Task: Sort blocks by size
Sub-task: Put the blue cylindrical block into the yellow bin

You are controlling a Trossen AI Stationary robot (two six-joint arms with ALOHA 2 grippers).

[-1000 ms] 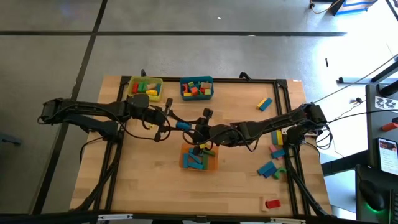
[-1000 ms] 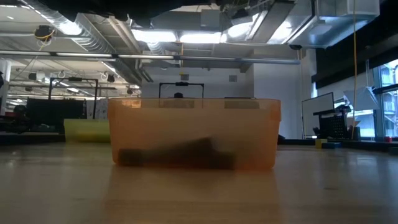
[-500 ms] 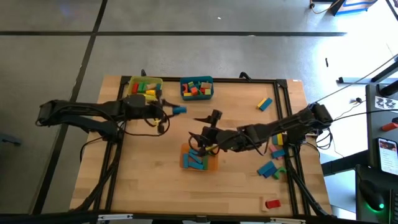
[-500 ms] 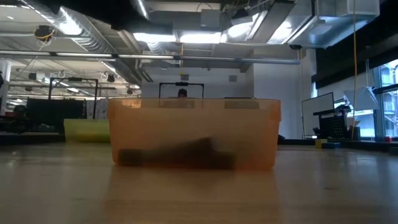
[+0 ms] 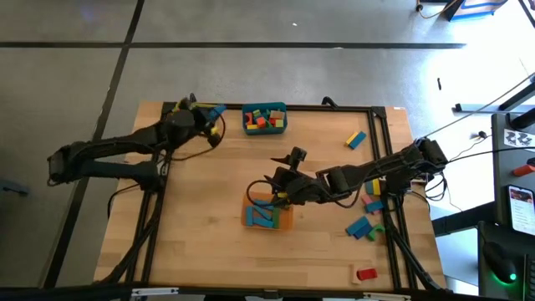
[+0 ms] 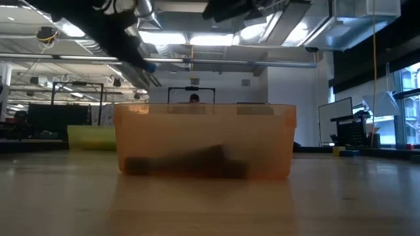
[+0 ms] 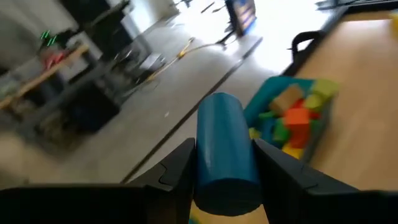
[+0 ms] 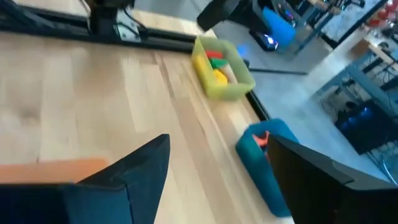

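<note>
Blue cylinder block [image 7: 225,152] sits clamped between the left gripper [image 5: 206,114] jaws, carried high, right over the yellow bin [image 8: 222,67] at the table's [image 5: 334,226] far edge; the bin itself is hidden under the arm in the high view. Just beside the jaws is the teal bin [image 5: 265,119], full of mixed small blocks. Step in hand: left arm delivering one block to a size bin. Next move, I'd judge: centre over the yellow bin, drop lower, then release so the cylinder doesn't roll out. Right gripper [image 5: 280,180] jaws wide and empty, hovering at the far edge of the orange bin [image 5: 268,216], which holds a few blue blocks. Unsorted blocks [image 5: 368,209] lie well off behind the right arm. Versus a second ago: left gripper was mid-table meeting the right one and has swung off to the far bins, and the right jaws have opened.
</note>
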